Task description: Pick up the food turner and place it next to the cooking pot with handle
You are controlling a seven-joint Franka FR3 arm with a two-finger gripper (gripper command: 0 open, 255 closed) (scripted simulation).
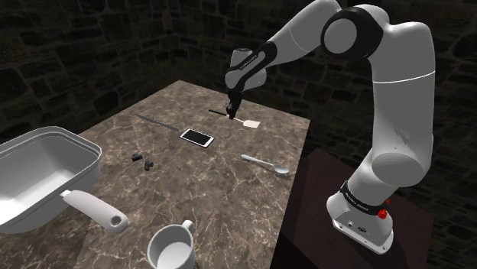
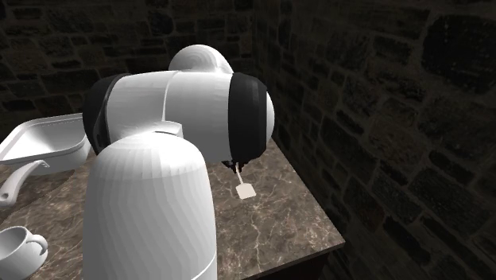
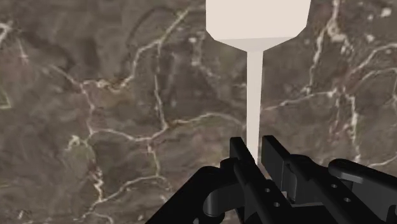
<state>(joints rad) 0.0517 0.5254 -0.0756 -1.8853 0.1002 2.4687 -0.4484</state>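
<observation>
1. Gripper (image 3: 254,143) is clenched on the turner (image 3: 254,76) by its thin shaft, at the table's (image 1: 229,191) far end.
2. I'd keep it level, carrying slowly toward the distant pot (image 1: 38,172).

This looks like a cooking spot in a house. The brown marble table (image 1: 229,183) has kitchen things on it: a big white pot (image 1: 46,172) with a handle, a mug (image 1: 170,246) and a spoon (image 1: 264,163). A turner (image 1: 250,122) is near the table's far edge, and dark stone walls (image 1: 92,53) stand behind the table.
</observation>
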